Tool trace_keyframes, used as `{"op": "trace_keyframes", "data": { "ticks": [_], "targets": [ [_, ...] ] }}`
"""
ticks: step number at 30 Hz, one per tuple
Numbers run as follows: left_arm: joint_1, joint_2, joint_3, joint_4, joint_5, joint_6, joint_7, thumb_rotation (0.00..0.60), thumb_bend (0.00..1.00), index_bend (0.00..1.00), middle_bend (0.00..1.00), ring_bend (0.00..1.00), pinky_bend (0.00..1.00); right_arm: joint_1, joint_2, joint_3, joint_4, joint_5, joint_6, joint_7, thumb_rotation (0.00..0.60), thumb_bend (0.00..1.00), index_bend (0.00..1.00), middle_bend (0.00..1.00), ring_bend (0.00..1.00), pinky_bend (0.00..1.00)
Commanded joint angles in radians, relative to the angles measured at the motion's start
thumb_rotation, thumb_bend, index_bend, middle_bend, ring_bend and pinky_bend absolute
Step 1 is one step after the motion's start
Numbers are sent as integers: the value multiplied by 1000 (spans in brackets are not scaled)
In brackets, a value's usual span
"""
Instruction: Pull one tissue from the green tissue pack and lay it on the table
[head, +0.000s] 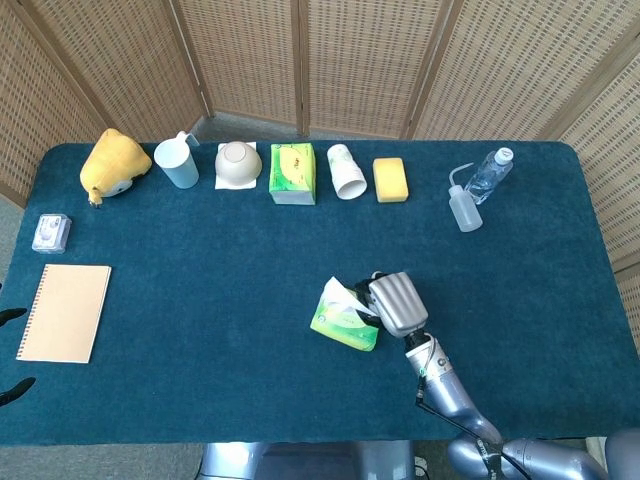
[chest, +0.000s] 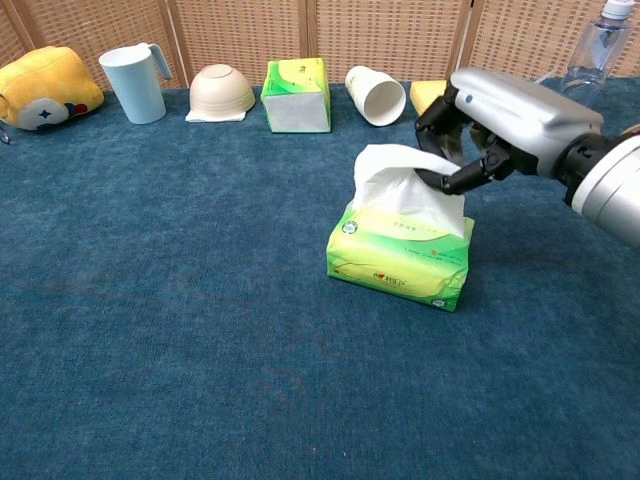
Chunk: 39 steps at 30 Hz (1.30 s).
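Fingers (chest: 452, 181) of the right hand (chest: 500, 125) pinch the white tissue (chest: 405, 185) standing up out of the green tissue pack (chest: 400, 255), which lies mid-table with its long axis running left to right, slightly angled. Farther back, along the table (chest: 150, 300) edge, stand a blue pitcher (chest: 135, 82), an overturned bowl (chest: 222, 92), a green box (chest: 296, 94) and a tipped paper cup (chest: 376, 95). Only dark fingertips of the left hand (head: 12, 350) show, apart.
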<state>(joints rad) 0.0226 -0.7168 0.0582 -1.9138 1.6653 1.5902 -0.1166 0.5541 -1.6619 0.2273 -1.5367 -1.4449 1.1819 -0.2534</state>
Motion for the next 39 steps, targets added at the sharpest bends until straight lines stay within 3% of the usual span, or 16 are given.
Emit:
{"op": "trace_keyframes", "data": {
  "ticks": [1,7,12,15,19,23,30,36,39],
  "targets": [
    [0,1,0,0,1,1,-2,600,0,180,0,0,129,14,3,11,-36,-64,57,1,600,494,775,770,636,879],
    [2,4,0,2,1,4,-10,600,0,180,0,0,129,60,15,79,-134,-176,149,-19,600,495,777,771,637,881],
    [4,5,2,3,7,8,-12,600,0,180,0,0,129,107,14,137,-258,-155,132,-61,600,496,776,771,637,881],
    [3,5,2,3,6,5,-11,600,0,180,0,0,129,123,8,129,-342,-116,93,-81,600,495,775,771,636,880],
    [2,6,2,3,5,0,-13,600,0,180,0,0,129,145,1,77,-454,-29,-3,-76,600,495,775,771,633,877],
    [2,7,2,4,6,1,-17,600,0,180,0,0,129,171,-11,42,-491,33,-79,-75,600,496,775,771,631,875],
    [2,12,5,6,6,0,-29,600,0,180,0,0,129,223,-122,-6,-397,75,-150,-71,600,495,775,771,630,875],
    [0,19,4,15,3,-2,-59,600,0,180,0,0,129,244,-269,-8,-182,114,-131,-97,600,496,768,766,619,875],
    [-2,22,6,18,6,-7,-68,600,0,180,0,0,129,235,-347,3,-62,86,-62,-87,600,495,755,761,607,874]
  ]
}}
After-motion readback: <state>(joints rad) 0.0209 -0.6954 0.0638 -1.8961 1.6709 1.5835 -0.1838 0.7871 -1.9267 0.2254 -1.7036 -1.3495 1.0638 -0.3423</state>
